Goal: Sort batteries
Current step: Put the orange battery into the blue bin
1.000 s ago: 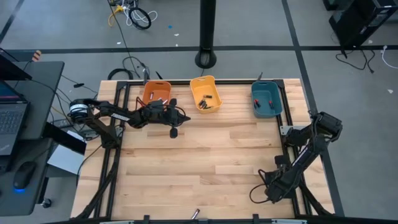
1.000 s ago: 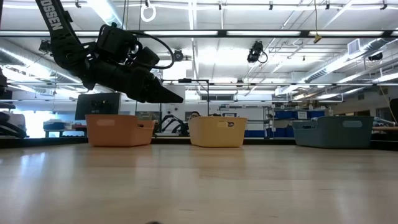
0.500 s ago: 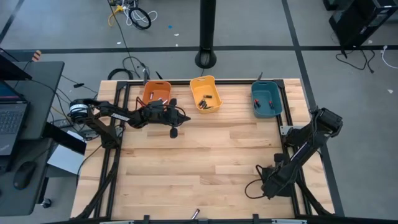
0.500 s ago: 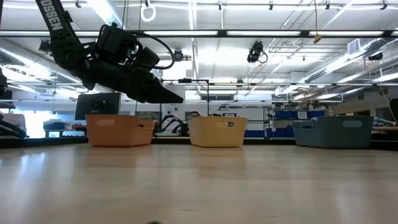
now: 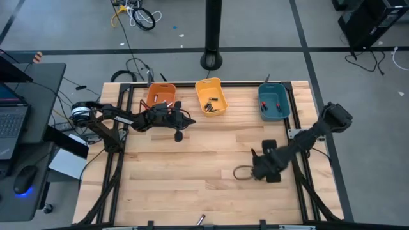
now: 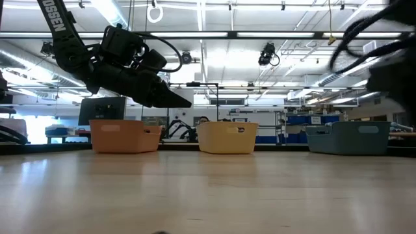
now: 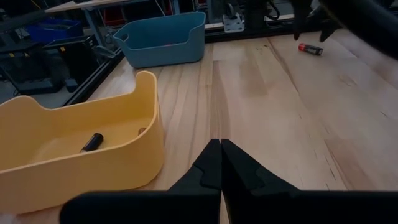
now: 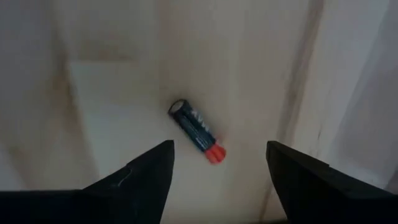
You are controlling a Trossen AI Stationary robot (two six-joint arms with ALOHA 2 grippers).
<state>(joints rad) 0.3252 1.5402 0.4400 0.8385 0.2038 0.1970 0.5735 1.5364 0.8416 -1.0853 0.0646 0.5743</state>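
Note:
One battery (image 8: 195,132), dark with an orange-red end, lies on its side on the bare wood. My right gripper (image 8: 219,147) hovers above it, open and pointing down, with one finger on each side and touching nothing. In the high view this gripper (image 5: 256,159) is over the table's right half. The same battery (image 7: 309,48) shows far off in the left wrist view. My left gripper (image 5: 178,135) is shut and empty, raised between the orange bin (image 5: 159,96) and the yellow bin (image 5: 211,96). More batteries (image 5: 211,106) lie inside the yellow bin.
The teal bin (image 5: 274,101) stands at the far right, in a row with the other two along the far edge. A cable loop (image 5: 242,172) hangs beside my right wrist. A small object (image 5: 201,219) lies at the near edge. Bare wood fills the table's middle.
My right arm has swung in from the near right corner toward the table's middle and the far edge. Its gripper now hangs over the battery on the wood. The left arm has kept still.

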